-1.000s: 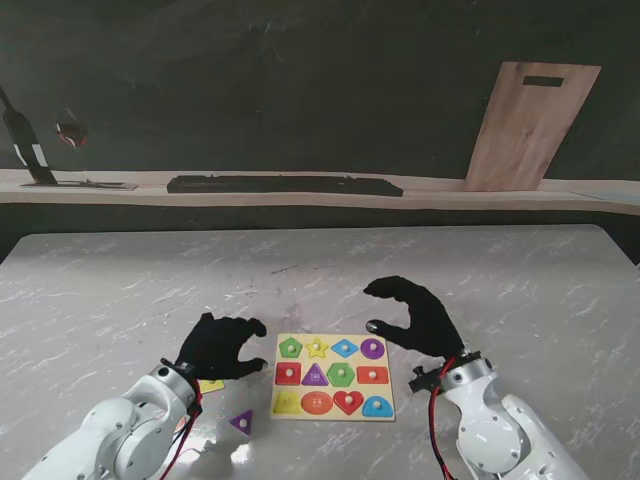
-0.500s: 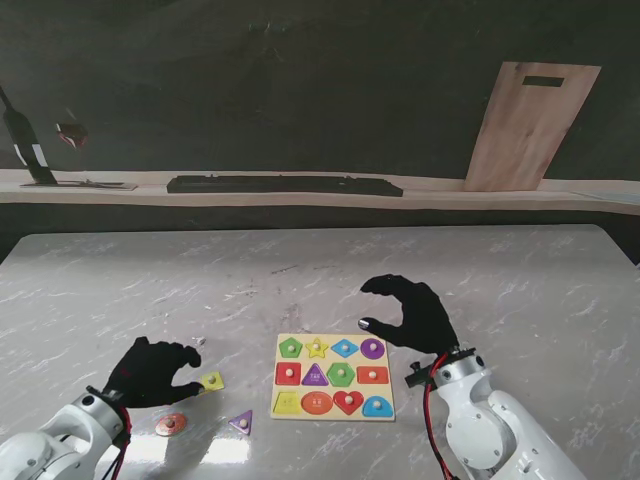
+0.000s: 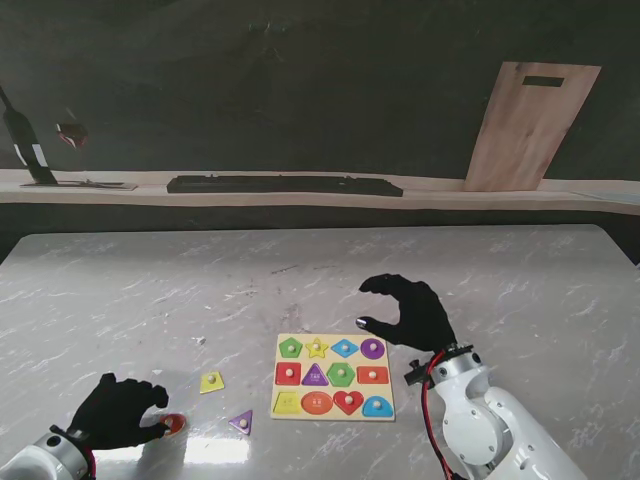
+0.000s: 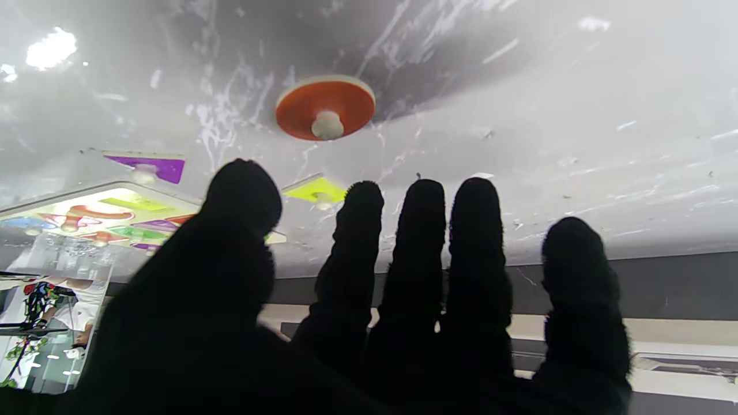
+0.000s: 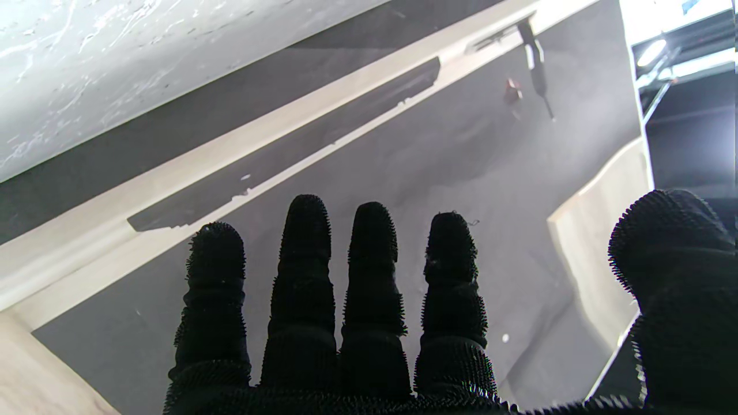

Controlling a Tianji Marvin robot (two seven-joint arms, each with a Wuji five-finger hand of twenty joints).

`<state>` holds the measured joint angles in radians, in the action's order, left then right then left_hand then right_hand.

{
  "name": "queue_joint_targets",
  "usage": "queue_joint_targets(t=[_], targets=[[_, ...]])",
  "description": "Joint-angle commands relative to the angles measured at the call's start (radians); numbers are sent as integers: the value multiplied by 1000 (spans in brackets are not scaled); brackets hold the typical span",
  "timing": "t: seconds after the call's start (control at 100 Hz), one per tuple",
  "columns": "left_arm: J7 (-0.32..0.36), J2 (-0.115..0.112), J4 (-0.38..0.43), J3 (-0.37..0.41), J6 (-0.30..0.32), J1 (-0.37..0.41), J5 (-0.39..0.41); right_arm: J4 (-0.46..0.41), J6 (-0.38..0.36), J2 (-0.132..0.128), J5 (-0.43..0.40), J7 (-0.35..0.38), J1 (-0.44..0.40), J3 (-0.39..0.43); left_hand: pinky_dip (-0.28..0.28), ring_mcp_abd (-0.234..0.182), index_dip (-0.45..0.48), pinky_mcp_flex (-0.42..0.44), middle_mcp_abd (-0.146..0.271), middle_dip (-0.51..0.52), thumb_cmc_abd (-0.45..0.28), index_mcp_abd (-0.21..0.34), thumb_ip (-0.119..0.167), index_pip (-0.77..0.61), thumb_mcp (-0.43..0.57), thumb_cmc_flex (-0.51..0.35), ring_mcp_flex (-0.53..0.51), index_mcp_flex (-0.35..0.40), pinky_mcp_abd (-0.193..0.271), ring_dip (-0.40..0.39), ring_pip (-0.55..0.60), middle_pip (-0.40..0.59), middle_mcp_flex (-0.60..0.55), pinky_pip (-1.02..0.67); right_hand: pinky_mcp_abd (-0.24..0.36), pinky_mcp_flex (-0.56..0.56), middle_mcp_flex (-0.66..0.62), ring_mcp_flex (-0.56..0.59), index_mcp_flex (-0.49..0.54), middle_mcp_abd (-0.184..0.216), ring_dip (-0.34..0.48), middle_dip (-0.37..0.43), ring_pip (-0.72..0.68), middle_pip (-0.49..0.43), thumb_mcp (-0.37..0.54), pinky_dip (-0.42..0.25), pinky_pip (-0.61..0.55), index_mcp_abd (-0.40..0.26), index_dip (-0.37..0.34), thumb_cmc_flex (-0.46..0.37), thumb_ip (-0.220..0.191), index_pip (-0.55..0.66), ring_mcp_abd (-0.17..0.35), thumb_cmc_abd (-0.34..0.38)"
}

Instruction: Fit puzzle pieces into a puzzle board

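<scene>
My left hand (image 3: 115, 410) sits low at the near left corner of the marble table (image 3: 130, 290), palm down, fingers loosely spread and holding nothing. In the stand view its fingertips reach the edge of an orange round piece (image 3: 174, 424), which lies flat on the table just to the right of the hand; whether they actually touch it I cannot tell. My left wrist camera shows the same piece (image 4: 326, 107) clear of my fingers (image 4: 424, 230), with a pale knob at its centre, and all five digits extended with gaps between them.

My right hand (image 3: 412, 312) hangs over the table just past the far right corner of the puzzle board (image 3: 334, 376), curled into an open claw with thumb and forefinger apart and nothing between them. From the right wrist camera the four fingers (image 5: 305, 259) stand straight and separate, the thumb well off to the side, and the table top, a wooden board and the dark wall and shelf show beyond them.

The puzzle board lies flat on the table between my arms, nearer the right one. Most of its slots hold coloured shapes in three rows, each with a small knob. Two more loose pieces lie to the board's left: a yellow piece (image 3: 211, 381) farther from me, and a purple triangle (image 3: 241, 421) nearer to me, just beside the board's near left corner.
</scene>
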<state>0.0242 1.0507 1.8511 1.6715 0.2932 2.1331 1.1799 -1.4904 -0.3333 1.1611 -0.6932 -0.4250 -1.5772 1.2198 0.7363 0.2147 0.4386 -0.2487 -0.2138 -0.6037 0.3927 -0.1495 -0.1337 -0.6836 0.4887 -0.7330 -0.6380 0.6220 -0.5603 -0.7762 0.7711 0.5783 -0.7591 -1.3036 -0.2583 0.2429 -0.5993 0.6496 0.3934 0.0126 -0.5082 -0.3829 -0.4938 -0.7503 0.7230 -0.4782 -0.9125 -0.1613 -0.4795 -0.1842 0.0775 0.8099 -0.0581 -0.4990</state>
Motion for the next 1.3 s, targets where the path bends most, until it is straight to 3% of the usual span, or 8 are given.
queue_joint_targets(t=[0.0, 0.21, 0.33, 0.4, 0.43, 0.77, 1.18, 1.29], targets=[[-11, -3, -6, -8, -8, 3, 12, -4, 3, 0, -5, -3, -6, -1, -10, 15, 20, 14, -3, 5, 36, -24, 40, 8, 71, 6, 12, -5, 192, -14, -6, -7, 15, 4, -7, -10, 18, 10, -18, 0, -7, -5, -12, -7, -7, -10, -13, -24, -7, 40, -5, 1, 7, 11], [-67, -7, -34, -36, -26, -13, 66, -14, 9, 0, -8, -4, -11, 2, -5, -8, 36, -23, 12, -7, 112, -16, 35, -47, 237, -8, -21, -19, 200, -25, 31, 36, -9, -17, -6, -10, 14, 10, -17, 2, -6, -5, -12, -9, -6, -9, -13, -25, -6, 39, -5, 3, 6, 11], [-61, -9, -36, -47, -36, -19, 72, -16, 10, 0, -8, -4, -12, 4, -7, -21, 35, -36, 24, -7, 152, -9, 38, -63, 284, -19, -34, -21, 209, -24, 41, 49, -22, -24, -6, -11, 10, 11, -16, 2, -6, -5, -12, -10, -7, -9, -13, -24, -5, 38, -5, 3, 6, 11], [-56, -9, -37, -53, -40, -22, 73, -18, 12, 0, -7, -3, -13, 4, -8, -25, 33, -46, 26, -6, 171, -6, 30, -70, 291, -29, -46, -13, 212, -23, 46, 53, -36, -29, -6, -11, 8, 12, -15, 1, -7, -5, -13, -11, -6, -8, -13, -23, -5, 35, -5, 3, 5, 11], [-56, -10, -39, -55, -41, -23, 73, -18, 12, 0, -7, -2, -14, 5, -11, -27, 19, -50, 30, 1, 179, -3, 12, -77, 297, -33, -51, -7, 212, -19, 48, 53, -44, -32, -6, -11, 7, 10, -15, 1, -6, -6, -12, -11, -7, -8, -13, -24, -5, 35, -5, 3, 5, 13], [-65, -9, -66, -83, -57, -44, 50, -14, 16, -1, -2, 9, -9, 3, -13, -25, -37, -76, 31, -32, 217, 1, -67, -107, 233, -86, -93, 71, 202, -2, 71, 59, -152, -53, -7, -11, 1, 13, -13, 1, -6, -6, -13, -12, -11, -8, -13, -22, -5, 30, -5, 5, 4, 15], [-86, -12, -93, -111, -69, -66, 59, -13, 20, -2, 0, 13, -8, 1, -12, -25, -52, -82, 44, -61, 216, 28, -88, -178, 180, -143, -95, 65, 203, 2, 85, 53, -178, -58, -7, -12, 0, 12, -12, 0, -7, -6, -13, -12, -13, -8, -12, -20, -4, 27, -6, 3, 3, 17], [-87, -12, -98, -117, -73, -71, 60, -12, 20, -2, -1, 12, -8, 1, -12, -26, -67, -86, 48, -76, 210, 40, -81, -216, 143, -177, -100, 65, 203, 5, 88, 41, -195, -60, -6, -12, 0, 13, -12, 1, -7, -6, -13, -12, -14, -8, -12, -21, -4, 27, -6, 3, 4, 17]])
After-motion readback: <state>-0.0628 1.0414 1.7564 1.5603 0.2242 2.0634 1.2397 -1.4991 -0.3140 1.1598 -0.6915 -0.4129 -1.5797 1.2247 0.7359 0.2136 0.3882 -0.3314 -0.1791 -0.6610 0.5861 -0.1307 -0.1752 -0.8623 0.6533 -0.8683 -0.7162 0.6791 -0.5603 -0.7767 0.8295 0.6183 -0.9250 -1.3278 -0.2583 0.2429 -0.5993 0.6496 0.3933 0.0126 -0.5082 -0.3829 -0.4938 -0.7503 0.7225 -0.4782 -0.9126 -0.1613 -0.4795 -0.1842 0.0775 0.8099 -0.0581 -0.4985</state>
